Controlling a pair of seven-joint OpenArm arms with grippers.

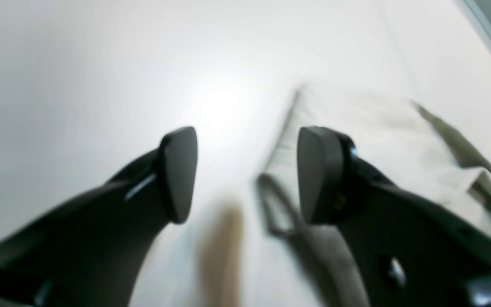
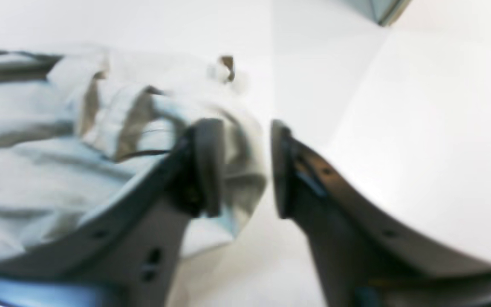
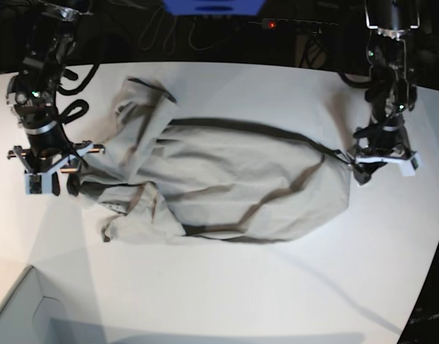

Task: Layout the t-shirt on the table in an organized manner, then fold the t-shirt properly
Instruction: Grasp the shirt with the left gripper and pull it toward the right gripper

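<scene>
Grey-beige t-shirt (image 3: 227, 190) sprawls rumpled across the white table (image 3: 227, 301), soft and floppy; grab hems or shoulders. Left gripper (image 1: 245, 175) part open, cloth's edge between its fingers; right gripper (image 2: 245, 166) parted, cloth between.

Dark cables (image 3: 183, 32) behind; pale box corner (image 3: 19, 308) at front.
</scene>
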